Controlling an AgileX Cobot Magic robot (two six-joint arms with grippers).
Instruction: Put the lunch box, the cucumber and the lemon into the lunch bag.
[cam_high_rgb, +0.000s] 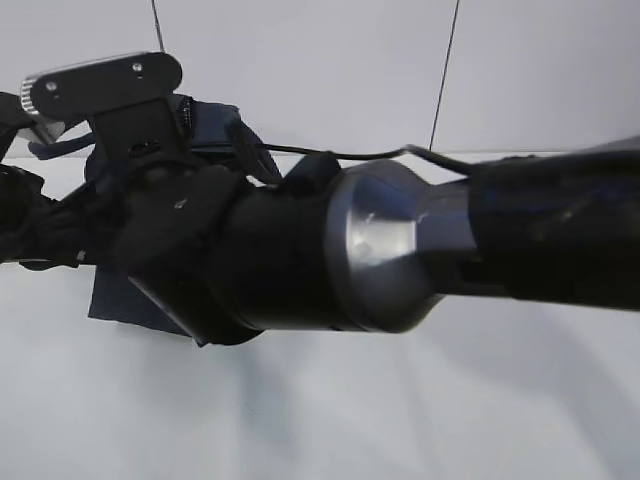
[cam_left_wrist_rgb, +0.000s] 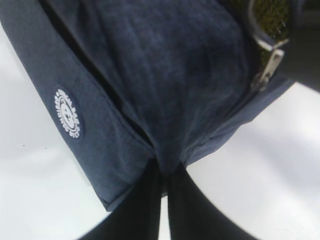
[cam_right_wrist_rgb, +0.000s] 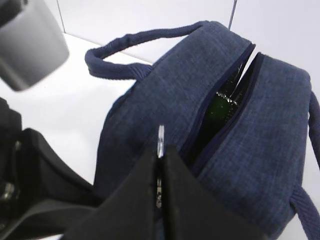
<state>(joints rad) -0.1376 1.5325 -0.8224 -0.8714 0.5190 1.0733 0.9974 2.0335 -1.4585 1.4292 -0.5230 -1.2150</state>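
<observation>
Both grippers pinch the lunch bag (cam_right_wrist_rgb: 165, 95) on a white table (cam_left_wrist_rgb: 270, 165).

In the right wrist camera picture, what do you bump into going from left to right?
Grey arm part → bag's loop handle → silver ring pull pinched in the right pincer → green thing inside the open zipper gap → far side of the lunch bag.

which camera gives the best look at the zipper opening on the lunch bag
The right wrist view: the zipper opening runs across the lunch bag, gaping, something green inside. The left wrist view shows only a metal pull at its corner; in the exterior view an arm hides it.
</observation>
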